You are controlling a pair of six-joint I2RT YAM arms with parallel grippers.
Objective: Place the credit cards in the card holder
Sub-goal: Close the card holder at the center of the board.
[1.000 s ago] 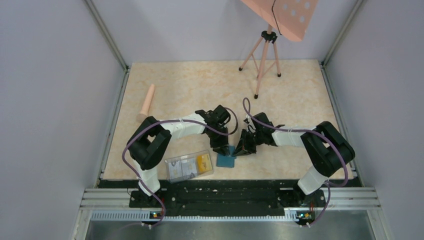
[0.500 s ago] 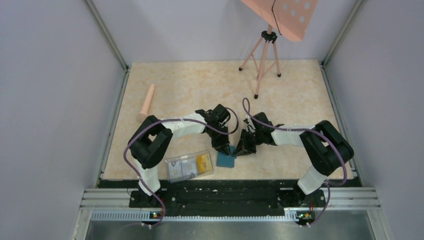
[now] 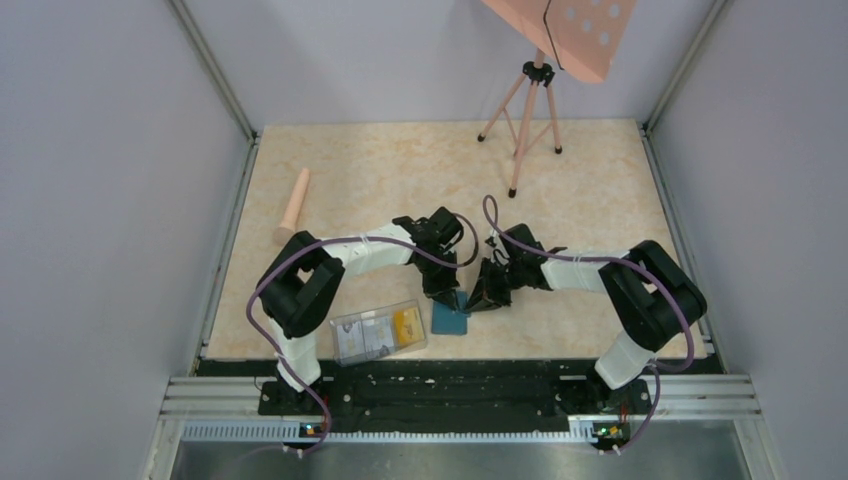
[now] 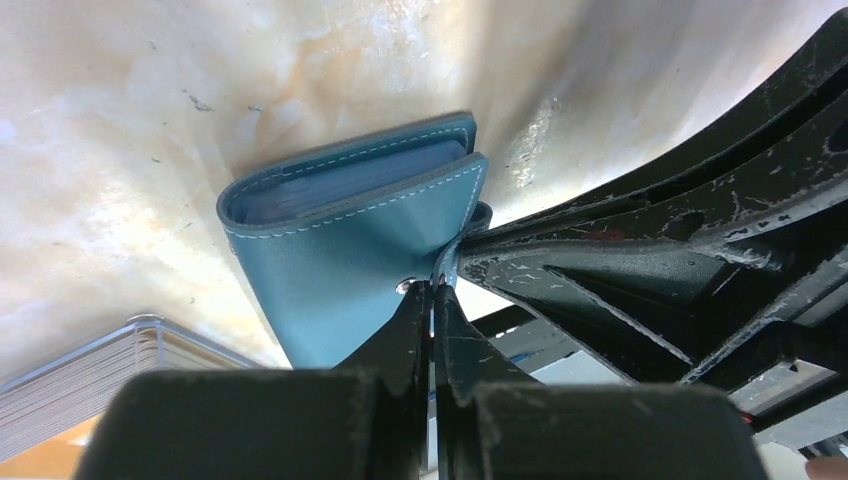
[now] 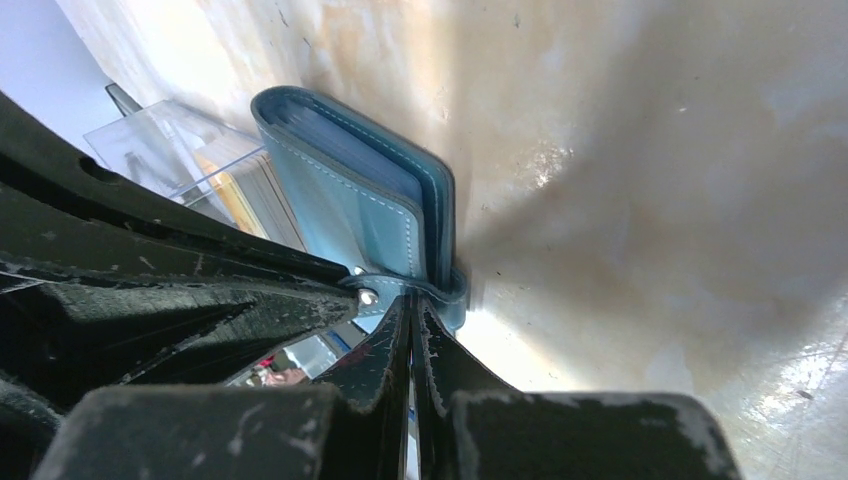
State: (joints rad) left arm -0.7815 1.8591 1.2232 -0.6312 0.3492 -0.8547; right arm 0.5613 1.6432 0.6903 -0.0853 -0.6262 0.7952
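Card holder (image 3: 450,320) lies folded on the bench (image 3: 400,170), and both hands meet at its snap tab (image 5: 440,288).

The teal holder is near the front edge of the bench, just to the right of the clear box (image 3: 377,333), which holds the credit cards (image 3: 405,322). Its tab edge is turned to the right, and its body stretches from there towards the clear box. The rounded fold is on the side of the box. The left hand (image 4: 433,298) is clenched on the holder beside the metal snap. The right hand (image 5: 411,305) comes from the opposite side. Its fingers are pressed together on the tab strap, and the two hands almost touch.
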